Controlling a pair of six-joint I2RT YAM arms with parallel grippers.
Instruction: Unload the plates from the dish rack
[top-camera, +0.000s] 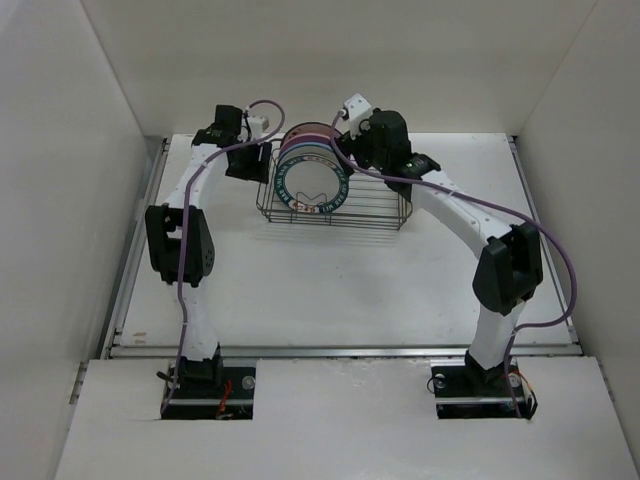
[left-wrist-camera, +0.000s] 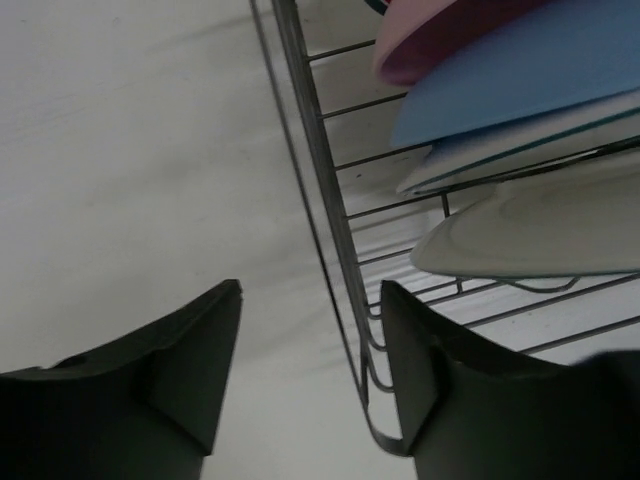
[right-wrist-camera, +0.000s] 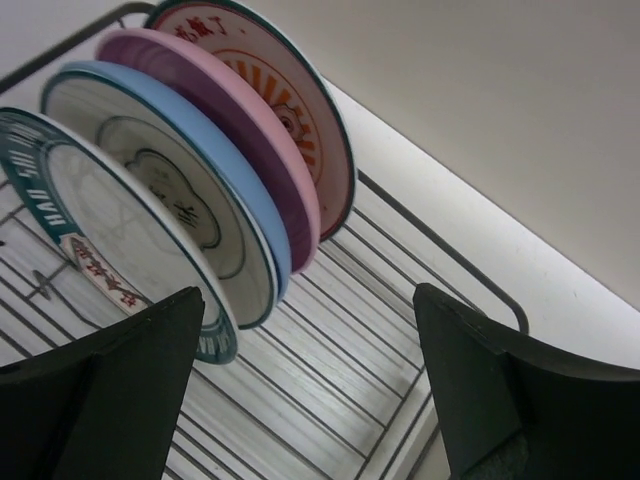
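The left claw stood released, its jaws straddling the wire rim of the dish rack, one inside and one outside over the table. The right claw hung wide open above the rack floor. Just beyond one jaw the plates stood upright, teal-lettered nearest, orange-patterned farthest.

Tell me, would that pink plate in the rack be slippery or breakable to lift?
The pink plate looks rigid and glossy, so probably slippery to pinch. Standing on edge close between the blue plate and orange-patterned plate, it may knock them. Being round, it could roll.
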